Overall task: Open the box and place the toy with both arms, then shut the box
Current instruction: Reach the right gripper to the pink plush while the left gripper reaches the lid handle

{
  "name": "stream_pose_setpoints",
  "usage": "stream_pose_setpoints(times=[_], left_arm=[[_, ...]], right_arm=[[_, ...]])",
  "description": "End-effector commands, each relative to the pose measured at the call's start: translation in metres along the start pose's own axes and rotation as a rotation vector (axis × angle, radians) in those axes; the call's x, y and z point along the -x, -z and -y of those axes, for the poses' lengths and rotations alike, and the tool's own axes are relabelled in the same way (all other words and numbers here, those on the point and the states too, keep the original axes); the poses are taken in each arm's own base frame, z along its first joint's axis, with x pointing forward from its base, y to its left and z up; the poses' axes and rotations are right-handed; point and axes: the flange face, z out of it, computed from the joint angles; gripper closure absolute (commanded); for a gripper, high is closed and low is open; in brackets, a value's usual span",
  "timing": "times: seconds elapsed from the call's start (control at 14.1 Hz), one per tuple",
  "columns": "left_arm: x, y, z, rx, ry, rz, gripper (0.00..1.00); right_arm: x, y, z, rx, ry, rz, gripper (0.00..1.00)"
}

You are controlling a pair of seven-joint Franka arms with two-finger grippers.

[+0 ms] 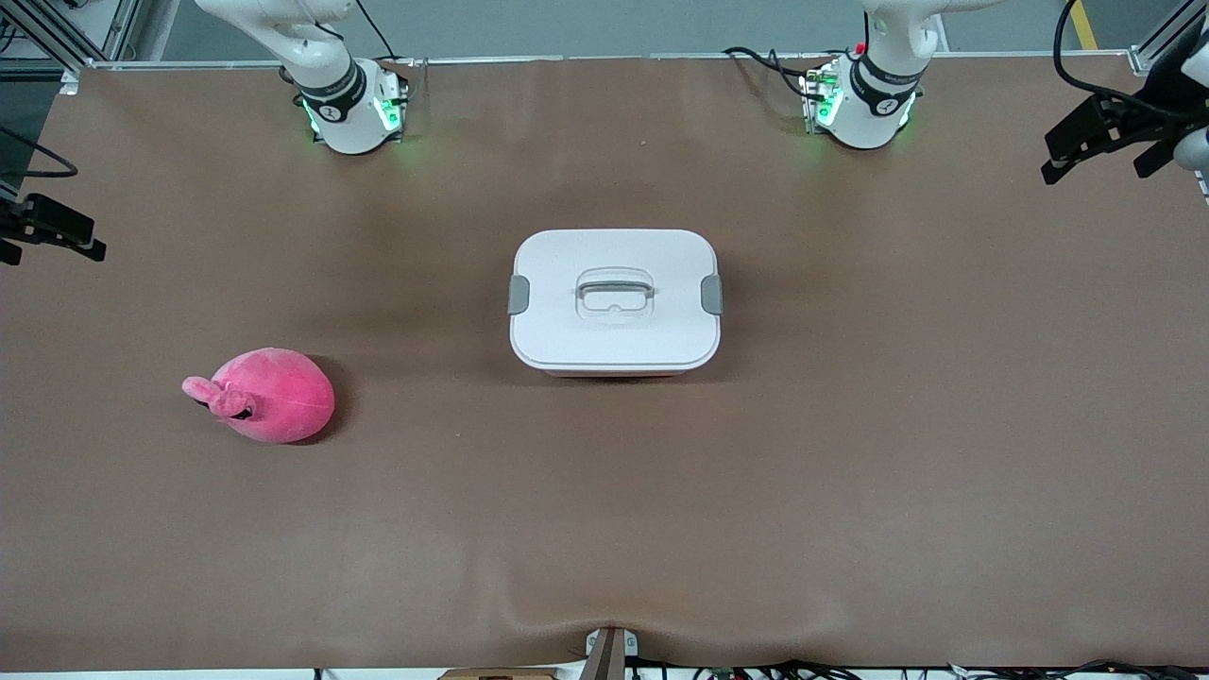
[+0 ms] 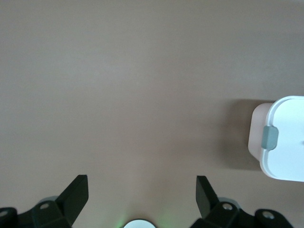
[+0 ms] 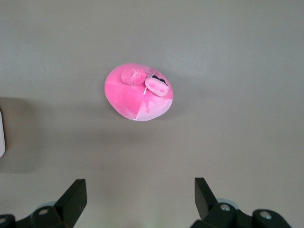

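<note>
Box sits closed near the table's middle, nearer the arm bases than the toy is. White lid on, recessed central handle lying flat, one grey side clip at the right arm's end and another at the left arm's end, both flush against the lid. A strip of the pale pink tub shows under the lid's rim on the side toward the front camera. No brand, label or writing readable on lid or tub.

Toy, bright pink plush, lies on the brown table cover well apart from the box, toward the right arm's end and nearer the front camera. Its floppy ears point away from the box. A small dark mark sits by the ears; nothing legible.

Left gripper: fingers spread wide, holding nothing, up over bare table at the left arm's end, with the box's clipped edge in its wrist view. It shows at the edge of the front view.

Right gripper: fingers likewise wide apart and empty, hanging over the table with the toy below it, untouched. It shows at the front view's edge.

Small round marks on the arm bases are too small to read; green lights glow there.
</note>
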Motion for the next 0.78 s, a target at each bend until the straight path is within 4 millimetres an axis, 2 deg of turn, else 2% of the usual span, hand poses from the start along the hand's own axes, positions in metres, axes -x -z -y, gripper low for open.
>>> stream_pose_setpoints(times=[0.0, 0.07, 0.21, 0.35, 0.43, 0.57, 0.71], left_arm=[[-0.020, -0.017, -0.017, 0.028, 0.006, 0.021, 0.00], [-0.029, -0.027, -0.031, 0.029, 0.043, 0.018, 0.00], [-0.038, -0.043, -0.070, 0.028, 0.055, 0.008, 0.00], [-0.054, -0.069, -0.098, 0.051, 0.027, -0.023, 0.00], [-0.060, -0.083, -0.106, 0.054, 0.025, -0.003, 0.00], [-0.063, -0.121, -0.138, 0.058, 0.062, 0.054, 0.00], [-0.054, -0.154, -0.170, 0.060, 0.116, 0.054, 0.00]], right_arm=[[0.008, 0.002, -0.006, 0.004, -0.007, -0.012, 0.00], [0.006, 0.000, -0.006, 0.004, -0.007, -0.014, 0.00], [-0.002, -0.010, -0.005, -0.002, -0.006, -0.018, 0.00], [-0.015, -0.025, -0.002, -0.007, 0.003, -0.024, 0.00], [-0.026, -0.042, -0.003, -0.009, 0.012, -0.026, 0.00], [-0.052, -0.080, 0.004, -0.016, 0.029, -0.020, 0.00], [-0.080, -0.117, 0.011, -0.047, 0.033, -0.040, 0.00]])
